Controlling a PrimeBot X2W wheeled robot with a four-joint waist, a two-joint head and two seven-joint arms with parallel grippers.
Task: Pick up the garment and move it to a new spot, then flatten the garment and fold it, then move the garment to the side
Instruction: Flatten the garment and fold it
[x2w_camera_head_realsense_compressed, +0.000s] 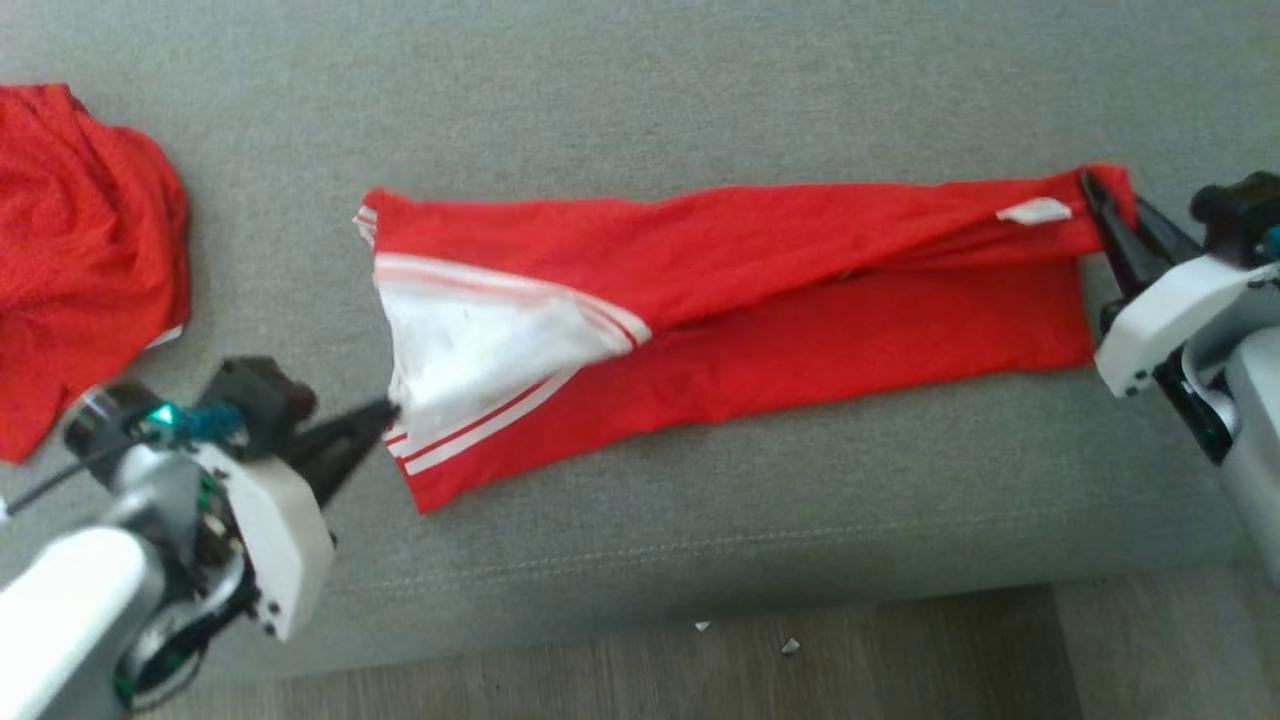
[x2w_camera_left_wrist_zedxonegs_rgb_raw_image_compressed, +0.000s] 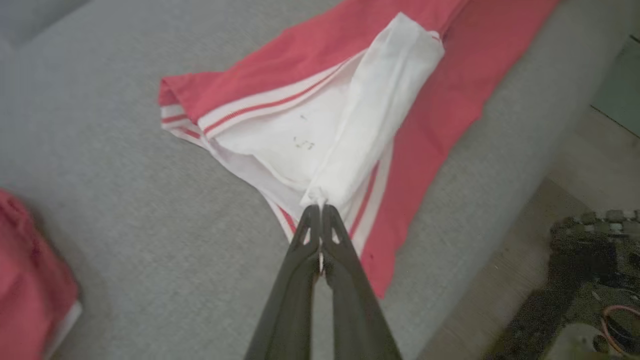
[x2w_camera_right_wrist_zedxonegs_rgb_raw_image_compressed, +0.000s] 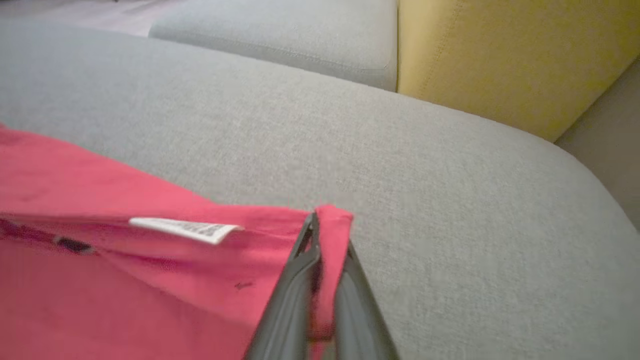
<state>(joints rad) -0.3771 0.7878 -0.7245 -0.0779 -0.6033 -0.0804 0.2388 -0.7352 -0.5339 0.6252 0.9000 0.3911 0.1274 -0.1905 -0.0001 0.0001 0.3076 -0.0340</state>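
The garment (x2w_camera_head_realsense_compressed: 760, 290) is red with a white panel and white stripes at its left end. It lies stretched in a long band across the grey couch seat (x2w_camera_head_realsense_compressed: 700, 90). My left gripper (x2w_camera_head_realsense_compressed: 390, 410) is shut on the white end of the garment (x2w_camera_left_wrist_zedxonegs_rgb_raw_image_compressed: 350, 115), pinching a point of white cloth between its tips (x2w_camera_left_wrist_zedxonegs_rgb_raw_image_compressed: 319, 207). At the far right, my right gripper (x2w_camera_head_realsense_compressed: 1090, 185) is shut on the red corner, near a small white label (x2w_camera_head_realsense_compressed: 1035, 211). In the right wrist view the red cloth (x2w_camera_right_wrist_zedxonegs_rgb_raw_image_compressed: 100, 200) wraps between the fingertips (x2w_camera_right_wrist_zedxonegs_rgb_raw_image_compressed: 325, 230), with the label (x2w_camera_right_wrist_zedxonegs_rgb_raw_image_compressed: 185, 229) just left.
A second red garment (x2w_camera_head_realsense_compressed: 80, 250) lies crumpled at the couch's left end. The seat's front edge (x2w_camera_head_realsense_compressed: 640, 600) drops to a wooden floor (x2w_camera_head_realsense_compressed: 800, 660). A yellow cushion (x2w_camera_right_wrist_zedxonegs_rgb_raw_image_compressed: 510, 55) stands behind the right end of the seat. Dark clutter (x2w_camera_left_wrist_zedxonegs_rgb_raw_image_compressed: 590, 280) sits on the floor.
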